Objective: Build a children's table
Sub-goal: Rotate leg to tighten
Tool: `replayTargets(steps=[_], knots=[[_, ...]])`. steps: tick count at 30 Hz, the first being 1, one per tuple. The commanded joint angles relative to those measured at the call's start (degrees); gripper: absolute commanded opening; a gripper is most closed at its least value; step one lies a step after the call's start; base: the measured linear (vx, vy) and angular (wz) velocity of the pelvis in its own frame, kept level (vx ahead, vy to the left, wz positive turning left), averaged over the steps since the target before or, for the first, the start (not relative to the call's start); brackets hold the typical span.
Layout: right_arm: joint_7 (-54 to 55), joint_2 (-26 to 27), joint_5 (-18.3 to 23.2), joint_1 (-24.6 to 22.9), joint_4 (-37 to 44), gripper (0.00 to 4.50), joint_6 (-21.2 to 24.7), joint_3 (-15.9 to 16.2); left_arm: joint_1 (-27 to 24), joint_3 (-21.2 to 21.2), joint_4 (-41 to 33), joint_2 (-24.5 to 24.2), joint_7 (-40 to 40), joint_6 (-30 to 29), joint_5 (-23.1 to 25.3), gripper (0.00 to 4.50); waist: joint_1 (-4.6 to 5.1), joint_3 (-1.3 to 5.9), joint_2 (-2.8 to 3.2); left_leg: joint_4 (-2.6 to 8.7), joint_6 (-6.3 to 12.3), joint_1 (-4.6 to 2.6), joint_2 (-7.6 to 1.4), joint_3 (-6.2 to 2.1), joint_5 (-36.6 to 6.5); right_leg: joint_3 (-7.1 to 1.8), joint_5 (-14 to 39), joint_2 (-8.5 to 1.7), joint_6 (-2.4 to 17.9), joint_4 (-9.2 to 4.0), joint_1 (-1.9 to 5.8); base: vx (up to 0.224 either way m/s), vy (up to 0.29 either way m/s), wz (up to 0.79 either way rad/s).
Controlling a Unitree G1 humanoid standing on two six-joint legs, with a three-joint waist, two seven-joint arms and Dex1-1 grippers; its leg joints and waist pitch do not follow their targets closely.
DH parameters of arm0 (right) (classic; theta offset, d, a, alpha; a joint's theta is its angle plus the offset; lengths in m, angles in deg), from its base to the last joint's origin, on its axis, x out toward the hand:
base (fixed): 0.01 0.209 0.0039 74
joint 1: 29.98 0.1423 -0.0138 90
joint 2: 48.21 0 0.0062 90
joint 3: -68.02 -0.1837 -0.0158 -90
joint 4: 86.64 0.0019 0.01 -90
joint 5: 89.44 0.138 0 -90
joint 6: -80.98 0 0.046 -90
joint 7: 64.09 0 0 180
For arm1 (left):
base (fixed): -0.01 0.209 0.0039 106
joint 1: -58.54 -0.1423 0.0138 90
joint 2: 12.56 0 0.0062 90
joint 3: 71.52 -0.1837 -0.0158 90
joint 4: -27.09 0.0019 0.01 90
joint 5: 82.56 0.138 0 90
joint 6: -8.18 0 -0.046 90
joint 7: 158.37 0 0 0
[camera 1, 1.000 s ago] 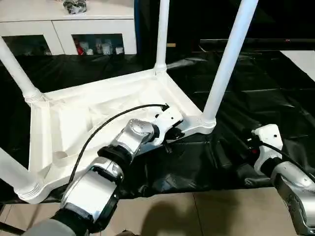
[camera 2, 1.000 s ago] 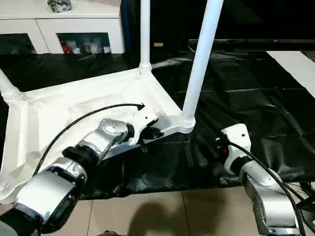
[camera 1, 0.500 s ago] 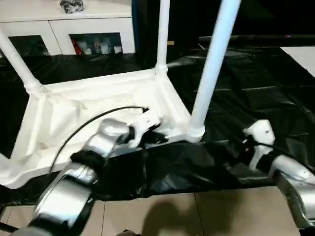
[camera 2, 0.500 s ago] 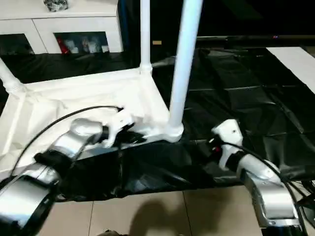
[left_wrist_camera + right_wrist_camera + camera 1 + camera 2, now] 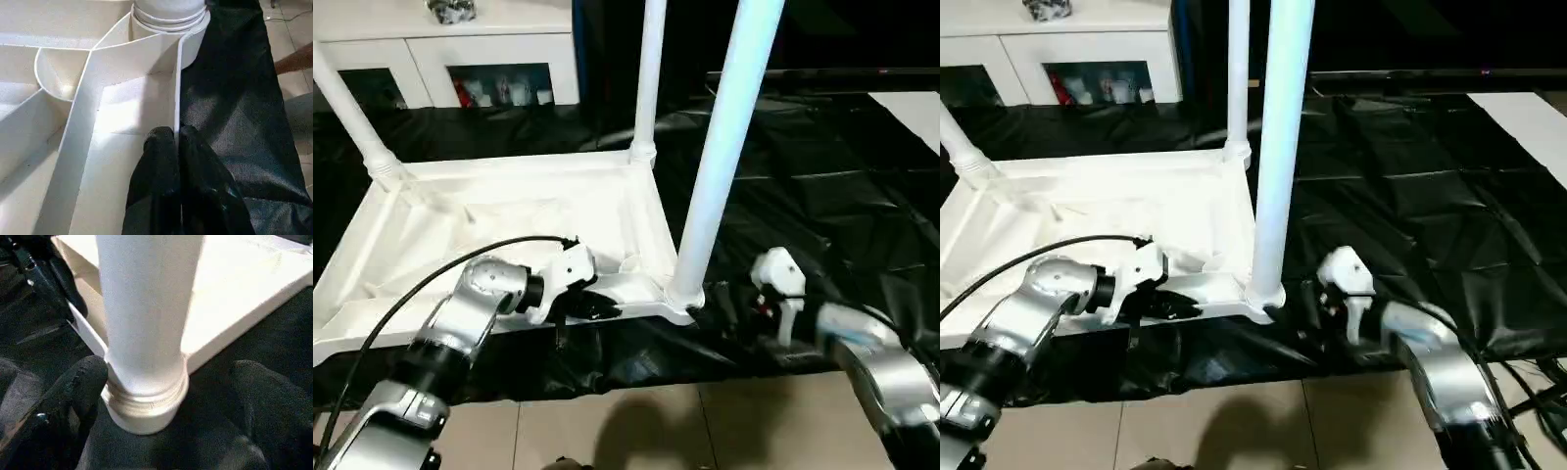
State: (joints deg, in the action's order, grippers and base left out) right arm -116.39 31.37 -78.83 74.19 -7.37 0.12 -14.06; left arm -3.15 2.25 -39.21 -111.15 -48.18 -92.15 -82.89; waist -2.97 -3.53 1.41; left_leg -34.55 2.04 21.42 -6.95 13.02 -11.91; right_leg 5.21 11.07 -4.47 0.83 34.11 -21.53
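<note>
- On the crinkled black plastic sheet (image 5: 822,186) that covers the table top, the white plastic children's table (image 5: 509,225) lies upside down — ribbed underside up, legs pointing at the ceiling — filling the head view from about nine o'clock to the centre.
- Four long white tapered tube legs stand in its rounded corner sockets; the nearest leg (image 5: 720,157) rises at centre, its ringed socket (image 5: 146,401) sitting on the sheet.
- Judged from its thin walls and hollow tubes, the table is probably light and fairly stiff, though the smooth plastic looks slippery and the long legs could lever against their sockets if pulled sideways.
- Good holds seem to be the thin side rim (image 5: 177,88), which suits a pinch, and the base of a leg just above its socket — high on a leg looks riskier.
- At seven o'clock of the nearest leg, the left gripper (image 5: 177,142) has its black fingers pressed together on that rim, one finger on each side of the wall.
- At four o'clock of the same leg, the right gripper (image 5: 168,382) stands spread wide, its two black fingers (image 5: 80,382) flanking the socket; one finger seems to brush the ring, the other is apart, and nothing is clamped.
</note>
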Motion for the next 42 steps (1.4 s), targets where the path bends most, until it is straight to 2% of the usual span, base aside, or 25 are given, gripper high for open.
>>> replayTargets(steps=[1,4,6,9,12,14,16,19,23,26,30,37,41,42], knots=[[-1.0,0.3,-1.1,1.4,-2.4,4.5,-1.1,1.1,-1.5,0.1,-1.4,-0.8,0.7,-2.5,-0.2,0.06,-0.44,3.63,-0.78,4.74,-0.08,-1.29,-7.96,-4.21,-10.8,-4.66,8.8,-7.36,15.9,-3.28,1.65,0.0,0.0,0.0],[-2.3,1.6,-1.1,4.3,-6.3,4.5,-2.9,2.2,-2.2,-0.1,-3.5,-1.0,1.4,-4.5,-0.2,0.06,-0.33,3.72,-1.04,4.54,0.97,-1.18,-7.81,-4.11,-9.0,-4.56,6.2,-7.22,16.6,-3.02,1.76,0.0,0.0,0.0],[-3.3,1.9,-1.3,5.1,-7.3,4.2,-3.5,2.6,-2.3,-0.2,-4.1,-1.1,1.7,-5.0,-0.2,0.0,-0.42,3.82,-1.11,4.34,1.5,-1.16,-7.75,-4.02,-7.9,-4.53,5.1,-7.22,16.7,-2.88,1.81,0.0,0.0,0.0],[-4.4,2.2,-1.9,6.4,-9.3,4.02,-4.6,3.5,-2.0,-0.3,-4.2,-1.0,2.0,-5.5,-0.1,0.0,-0.46,4.02,-1.09,4.11,3.06,-1.01,-7.65,-3.95,-5.2,-4.34,1.4,-6.95,17.2,-2.34,1.8,0.0,0.0,0.0],[-5.2,2.6,-2.2,7.7,-11.2,3.75,-5.4,3.9,-1.7,-0.3,-4.3,-1.1,2.1,-5.9,0.1,0.0,-0.56,4.04,-1.14,3.92,3.85,-0.91,-7.65,-3.91,-5.2,-4.32,1.4,-7.06,17.4,-2.34,1.82,0.0,0.0,0.0],[-5.9,2.8,-2.2,8.5,-12.5,3.73,-6.0,4.1,-1.6,-0.4,-4.6,-1.2,2.1,-6.3,0.1,0.0,-0.57,4.01,-1.23,3.94,3.55,-0.9,-7.7,-3.93,-5.9,-4.3,2.6,-7.03,17.4,-2.44,1.85,0.0,0.0,0.0],[-6.9,3.0,-2.1,9.2,-14.0,3.41,-6.5,4.3,-1.3,-0.6,-4.7,-1.3,2.1,-6.6,0.2,0.0,-0.56,3.97,-1.16,3.95,2.94,-0.97,-7.77,-4.0,-6.8,-4.33,4.0,-7.0,17.3,-2.48,1.8,0.0,0.0,0.0],[-7.5,3.2,-2.1,9.7,-14.8,3.22,-7.0,4.5,-1.0,-0.7,-4.2,-1.4,1.9,-6.4,0.3,0.0,-0.56,3.96,-1.1,3.94,2.55,-0.98,-7.73,-3.97,-7.2,-4.34,4.1,-6.96,17.3,-2.45,1.79,0.0,0.0,0.0],[-8.5,3.8,-1.6,10.5,-16.2,2.9,-7.6,4.2,-0.5,-0.7,-3.1,-1.2,1.2,-5.8,-0.3,0.0,-0.55,4.1,-1.1,3.85,2.83,-0.91,-7.65,-3.97,-6.4,-4.27,2.5,-6.87,17.6,-2.22,1.86,0.0,0.0,0.0],[-9.3,3.9,-1.5,11.0,-17.0,2.73,-7.8,4.2,-0.3,-0.4,-2.2,-0.7,0.7,-5.4,-1.0,0.0,-0.58,4.05,-1.07,3.81,2.84,-0.8,-7.69,-3.97,-6.9,-4.28,3.2,-6.93,17.7,-2.29,1.91,0.0,0.0,0.0],[-10.5,4.2,-1.5,11.6,-18.4,2.67,-8.1,4.2,-0.1,0.7,-1.1,0.4,0.6,-5.5,-2.7,0.0,-0.65,4.09,-1.07,3.73,2.46,-0.86,-7.72,-3.94,-7.3,-4.28,3.4,-6.95,17.9,-2.22,1.85,0.0,0.0,0.0],[-11.1,4.6,-1.4,12.2,-19.8,2.65,-8.2,4.0,0.0,0.8,0.5,0.7,0.5,-4.8,-3.0,0.0,-0.71,3.93,-1.15,3.78,1.67,-0.82,-7.76,-4.07,-9.1,-4.38,6.9,-7.02,17.2,-2.52,1.78,0.0,0.0,0.0],[-9.8,5.4,-1.4,12.6,-20.7,2.65,-7.6,3.4,0.2,0.8,1.4,1.1,1.4,-4.5,-2.8,0.0,-0.64,3.91,-1.14,3.81,1.38,-0.81,-7.75,-4.06,-9.4,-4.39,7.1,-7.0,17.1,-2.54,1.74,0.0,0.0,0.0],[-5.9,7.0,-2.0,13.4,-22.7,2.65,-7.0,2.6,1.0,1.0,2.5,2.6,3.9,-4.3,-2.2,0.0,-0.51,3.82,-1.21,3.86,1.16,-0.85,-7.79,-4.04,-10.2,-4.48,8.2,-7.07,17.1,-2.67,1.6,0.0,0.0,0.0]])
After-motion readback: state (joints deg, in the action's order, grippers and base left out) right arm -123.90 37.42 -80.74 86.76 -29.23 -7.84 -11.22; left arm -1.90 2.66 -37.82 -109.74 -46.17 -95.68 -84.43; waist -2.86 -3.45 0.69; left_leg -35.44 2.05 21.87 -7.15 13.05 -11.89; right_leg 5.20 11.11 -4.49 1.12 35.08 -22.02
